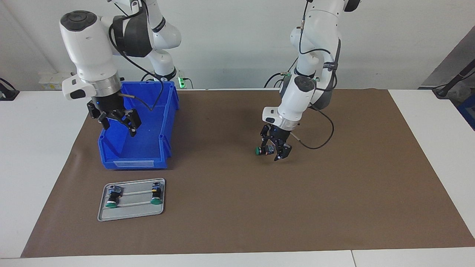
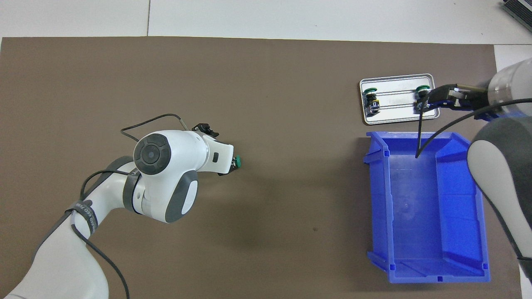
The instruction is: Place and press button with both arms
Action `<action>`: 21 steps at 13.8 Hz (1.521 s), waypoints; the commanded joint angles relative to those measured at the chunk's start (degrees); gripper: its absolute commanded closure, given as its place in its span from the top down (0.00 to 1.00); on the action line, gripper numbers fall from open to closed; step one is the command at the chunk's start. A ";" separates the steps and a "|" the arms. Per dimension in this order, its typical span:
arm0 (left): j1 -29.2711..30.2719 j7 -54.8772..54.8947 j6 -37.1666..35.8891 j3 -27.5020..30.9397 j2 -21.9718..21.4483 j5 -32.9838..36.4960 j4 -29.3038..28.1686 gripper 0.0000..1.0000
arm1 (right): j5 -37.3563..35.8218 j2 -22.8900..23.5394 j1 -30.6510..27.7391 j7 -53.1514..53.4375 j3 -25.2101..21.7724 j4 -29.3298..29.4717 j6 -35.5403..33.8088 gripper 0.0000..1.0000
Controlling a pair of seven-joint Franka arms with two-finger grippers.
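Observation:
My left gripper (image 1: 273, 150) is shut on a button (image 1: 262, 150) and holds it lying sideways a little above the brown mat, near the table's middle. Its green cap also shows in the overhead view (image 2: 237, 162), sticking out from under the left wrist. My right gripper (image 1: 119, 123) is open and empty, raised over the blue bin (image 1: 167, 122). In the overhead view the right gripper (image 2: 441, 99) covers the edge of the metal tray (image 2: 395, 119). Two more buttons (image 1: 112, 196) (image 1: 156, 193) lie on that tray.
The blue bin (image 2: 440, 257) stands open and empty toward the right arm's end of the table. The grey metal tray (image 1: 131, 212) lies just farther from the robots than the bin. The brown mat (image 1: 297, 207) covers most of the white table.

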 commanded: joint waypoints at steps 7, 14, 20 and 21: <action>-2.94 1.50 -1.88 1.12 0.26 -0.90 -1.73 0.92 | 3.60 -5.20 -4.26 -6.55 -0.48 6.34 -14.64 1.00; -1.70 0.62 -9.53 1.12 0.26 -0.98 2.23 0.91 | 4.48 -6.16 -3.38 -6.82 0.13 3.44 -15.10 1.00; -4.08 -0.88 -9.02 1.21 -0.62 -0.98 -0.84 0.87 | 3.68 -8.10 -2.76 -6.91 0.40 -0.25 -13.43 1.00; -4.08 -0.70 -9.01 1.21 -0.88 -0.98 -1.29 0.84 | 3.68 -8.01 -2.76 -6.91 0.40 -0.25 -13.52 1.00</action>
